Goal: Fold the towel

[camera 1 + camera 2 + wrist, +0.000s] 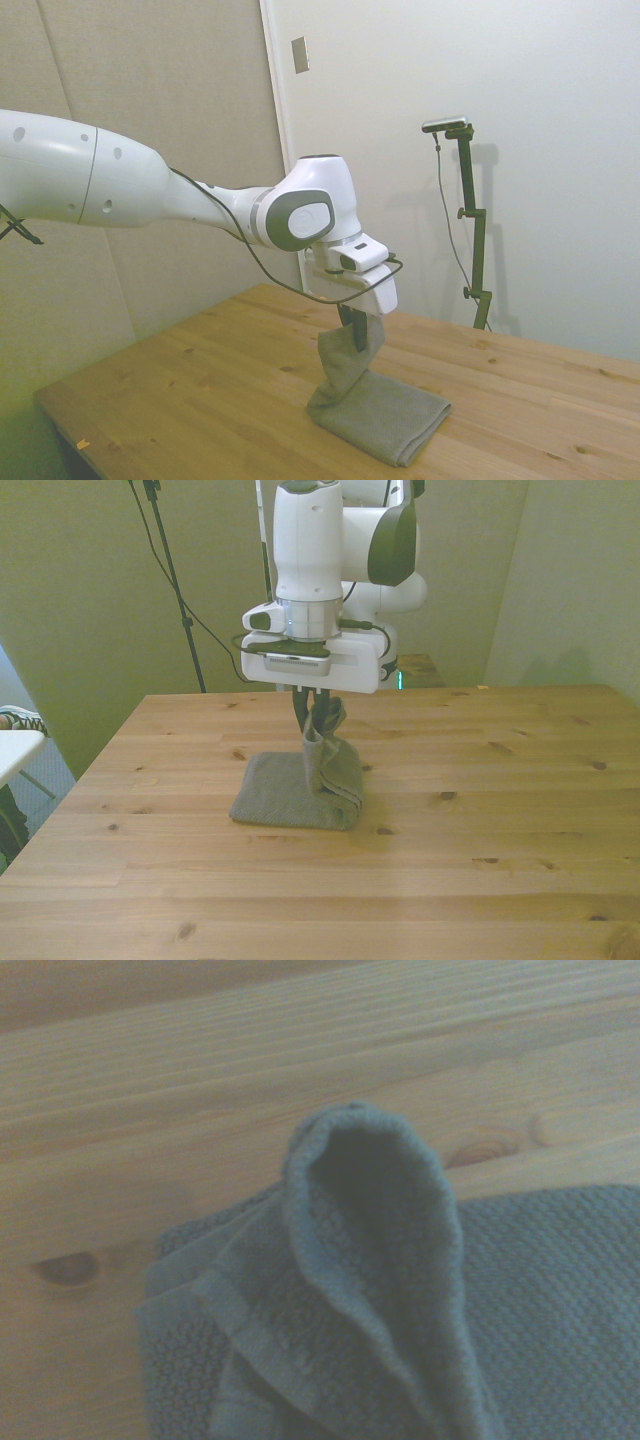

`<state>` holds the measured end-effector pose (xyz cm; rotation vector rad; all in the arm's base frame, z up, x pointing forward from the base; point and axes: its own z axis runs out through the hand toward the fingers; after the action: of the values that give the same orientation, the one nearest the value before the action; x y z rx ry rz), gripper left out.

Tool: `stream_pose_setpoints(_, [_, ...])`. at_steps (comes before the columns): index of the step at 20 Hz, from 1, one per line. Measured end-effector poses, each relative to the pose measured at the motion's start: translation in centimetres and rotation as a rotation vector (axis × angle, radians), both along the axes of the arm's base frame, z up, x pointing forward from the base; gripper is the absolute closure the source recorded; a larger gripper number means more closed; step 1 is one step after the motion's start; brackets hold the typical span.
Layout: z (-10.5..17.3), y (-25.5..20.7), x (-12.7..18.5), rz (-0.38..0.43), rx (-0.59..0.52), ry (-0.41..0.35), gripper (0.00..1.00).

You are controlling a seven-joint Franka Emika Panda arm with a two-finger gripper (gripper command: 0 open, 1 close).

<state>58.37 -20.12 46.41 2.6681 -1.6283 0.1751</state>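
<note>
Over on the front view's left side of the towel (300, 798), most of it lies flat in a folded pad on the wooden table (500, 860), about mid-table. Moving right, one corner is pulled up into a tall peak, and my gripper (312, 712) has that peak pinched tight between its fingers, pointing straight down. From the wrist view, the lifted fold (375, 1260) curls over the flat part.
</note>
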Motion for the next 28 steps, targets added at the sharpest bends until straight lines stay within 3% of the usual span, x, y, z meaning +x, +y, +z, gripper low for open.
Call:
stream_pose_setpoints(7, [-0.8, -4.5, -3.2, -0.057, 0.025, 0.012, 1.0])
stream_pose_setpoints(8, [-1.0, -5.1, -3.6, -0.063, 0.031, 0.012, 0.0])
stream_pose_setpoints(18, [-3.7, -9.5, -4.9, -0.062, 0.091, -0.004, 0.0])
stream_pose_setpoints(28, [-1.6, -9.9, -5.7, -0.037, 0.083, -0.036, 0.0])
